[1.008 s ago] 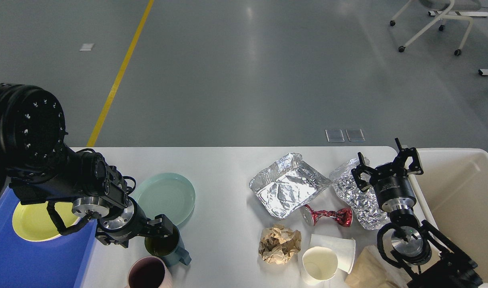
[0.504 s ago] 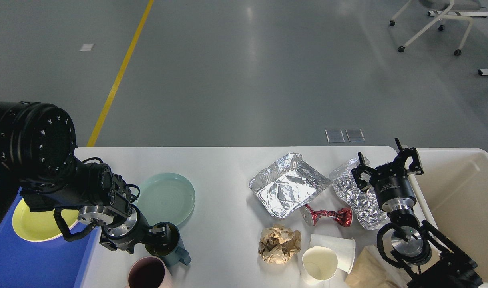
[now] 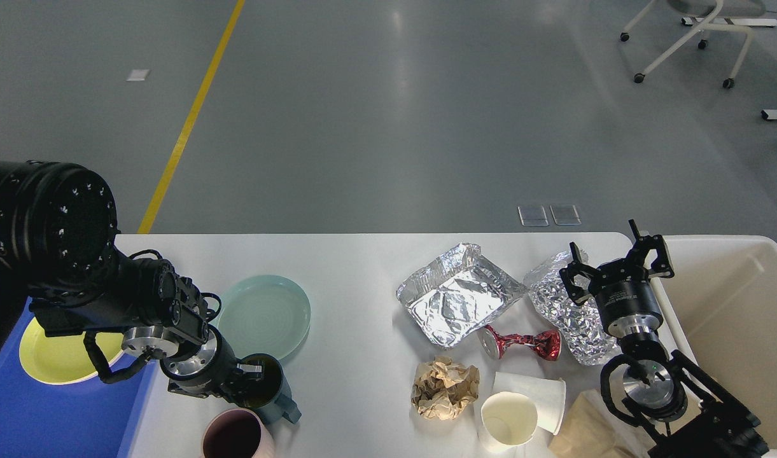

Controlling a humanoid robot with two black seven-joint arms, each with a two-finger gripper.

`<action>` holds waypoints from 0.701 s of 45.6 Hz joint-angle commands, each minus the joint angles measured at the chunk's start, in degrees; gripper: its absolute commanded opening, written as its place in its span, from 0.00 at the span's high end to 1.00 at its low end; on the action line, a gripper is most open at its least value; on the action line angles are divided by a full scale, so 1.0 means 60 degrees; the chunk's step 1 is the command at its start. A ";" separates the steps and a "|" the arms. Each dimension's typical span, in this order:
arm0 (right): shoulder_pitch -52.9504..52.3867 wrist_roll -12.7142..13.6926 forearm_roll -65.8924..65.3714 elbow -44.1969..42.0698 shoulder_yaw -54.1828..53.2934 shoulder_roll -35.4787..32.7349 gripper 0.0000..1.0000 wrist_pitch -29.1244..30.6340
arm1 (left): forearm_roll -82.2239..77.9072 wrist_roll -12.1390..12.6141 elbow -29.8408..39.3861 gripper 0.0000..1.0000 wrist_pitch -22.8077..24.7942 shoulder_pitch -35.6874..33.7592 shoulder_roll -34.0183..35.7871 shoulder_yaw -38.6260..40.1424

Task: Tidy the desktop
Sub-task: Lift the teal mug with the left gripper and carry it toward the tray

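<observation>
**Robot arm reaches into dark mug on cluttered desktop**

The white desktop (image 3: 356, 280) spans the lower frame. On it, the left gripper (image 3: 253, 375) closes on the rim of a dark teal mug (image 3: 268, 389), just in front of a pale green plate (image 3: 265, 314). Right of the mug lie a foil tray (image 3: 458, 296) and a crushed red can (image 3: 520, 343). The right gripper (image 3: 617, 267) hovers beyond them, fingers spread wide.

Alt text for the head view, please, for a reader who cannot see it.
The left tool grips the rim of a dark teal mug on the white rectangular desktop. The open right tool hovers over crumpled foil, beside a cream bin.
</observation>
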State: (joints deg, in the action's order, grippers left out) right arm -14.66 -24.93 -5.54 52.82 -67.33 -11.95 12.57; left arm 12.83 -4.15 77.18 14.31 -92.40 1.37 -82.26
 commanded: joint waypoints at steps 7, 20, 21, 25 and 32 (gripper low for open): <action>-0.0003 -0.0005 0.0000 0.0000 0.0001 0.0000 0.00 0.0000 | 0.0001 -0.0027 -0.0002 1.00 0.0046 -0.0026 0.0049 -0.0030; -0.0003 -0.0005 0.0000 0.0000 -0.0014 0.0000 0.00 0.0000 | 0.0001 -0.0027 0.0130 1.00 0.0251 -0.0391 0.0503 -0.0103; -0.0003 0.0009 0.0000 0.0000 0.0000 0.0000 0.00 0.0000 | 0.0001 -0.0027 0.0145 1.00 0.0353 -0.0508 0.0547 -0.0117; -0.0003 -0.0005 0.0000 0.0000 0.0001 0.0000 0.00 0.0000 | 0.0001 -0.0027 0.0218 1.00 0.1070 -0.1035 0.0840 -0.0219; 0.0012 -0.0005 0.0000 0.0000 -0.0014 0.0000 0.00 0.0000 | 0.0001 -0.0027 0.0876 1.00 0.2477 -0.2850 0.1059 -0.0673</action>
State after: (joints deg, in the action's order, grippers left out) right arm -14.67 -24.91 -5.54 52.82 -67.33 -11.95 12.57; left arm 12.85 -4.31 79.55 24.25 -102.27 6.75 -84.69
